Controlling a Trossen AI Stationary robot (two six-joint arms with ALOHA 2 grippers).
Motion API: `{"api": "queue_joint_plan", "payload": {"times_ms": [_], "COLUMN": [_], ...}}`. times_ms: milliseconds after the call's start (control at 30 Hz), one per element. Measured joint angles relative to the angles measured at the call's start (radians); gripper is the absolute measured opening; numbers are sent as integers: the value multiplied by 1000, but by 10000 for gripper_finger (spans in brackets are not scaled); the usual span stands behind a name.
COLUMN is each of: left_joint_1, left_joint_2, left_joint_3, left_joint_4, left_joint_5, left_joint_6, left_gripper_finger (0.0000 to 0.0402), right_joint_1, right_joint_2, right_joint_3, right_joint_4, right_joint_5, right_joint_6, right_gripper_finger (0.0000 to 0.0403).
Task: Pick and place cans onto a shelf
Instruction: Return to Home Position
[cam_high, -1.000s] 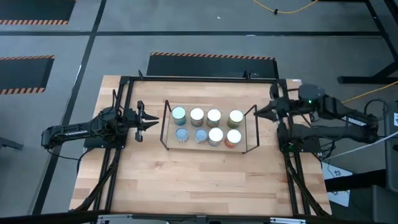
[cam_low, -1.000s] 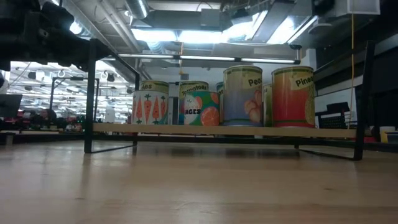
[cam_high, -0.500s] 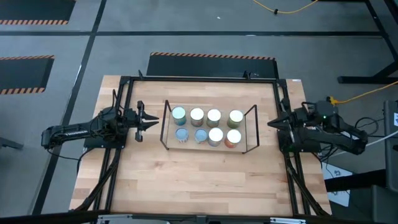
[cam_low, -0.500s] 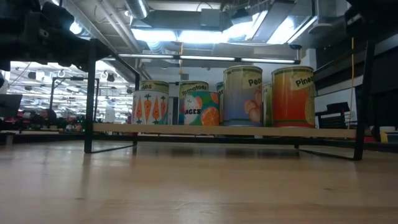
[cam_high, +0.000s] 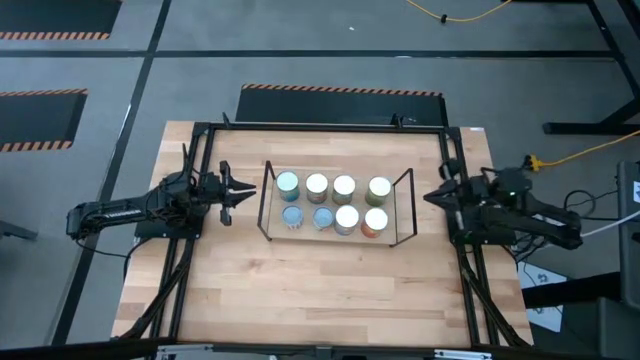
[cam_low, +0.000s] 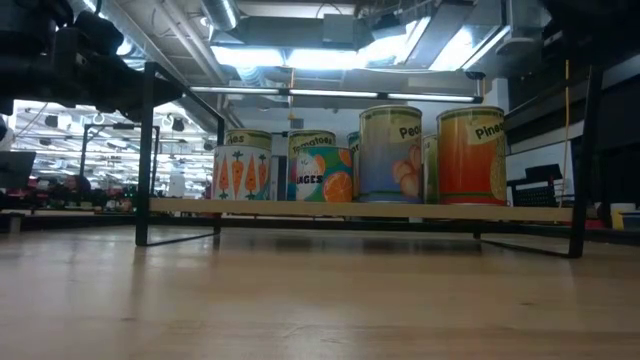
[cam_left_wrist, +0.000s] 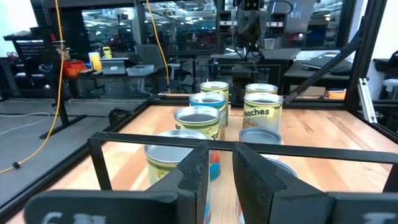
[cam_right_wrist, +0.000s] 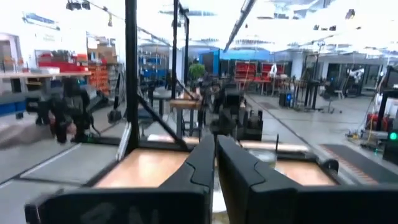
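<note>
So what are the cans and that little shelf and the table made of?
The cans look like metal tins: shiny round tops, with glossy printed labels that may be paper. The shelf seems to be thin black metal rod, painted, with a pale board under the cans that looks like wood. The table looks like light wood: you can see strips and grain.

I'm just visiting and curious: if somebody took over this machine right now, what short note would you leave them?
Left pincer: empty, fingers a small gap apart, waiting just left of the shelf.
Right pincer: shut, empty, at the table's right edge beside the shelf.
Cans: eight, all upright on the shelf in two rows of four.
Done: every visible can is shelved.
Left: apparently nothing; no loose cans show on the table.
</note>
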Motion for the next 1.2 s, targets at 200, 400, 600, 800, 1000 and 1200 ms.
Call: {"api": "queue_joint_plan", "payload": {"times_ms": [200,400,600,800,1000,1200], "left_joint_1": [0,0,0,0,0,0], "left_joint_2": [0,0,0,0,0,0], "left_joint_3": [0,0,0,0,0,0], "left_joint_4": [-3,-3,-3,-3,-3,-3], "left_joint_5": [0,0,0,-1,-1,-1], "left_joint_6": [0,0,-2,-2,-2,-2], "left_gripper_finger": [66,66,66,66,66,66], "right_joint_1": [0,0,0,0,0,0], "right_joint_2": [0,-1,-1,-1,-1,0], "right_joint_3": [-105,-185,-270,-269,-269,-268], "right_joint_4": [70,168,264,263,202,134], "right_joint_5": [1,2,18,118,199,245], "right_joint_6": [-18,-36,-54,-34,-30,-30], "right_gripper_finger": [23,23,23,23,23,23]}}
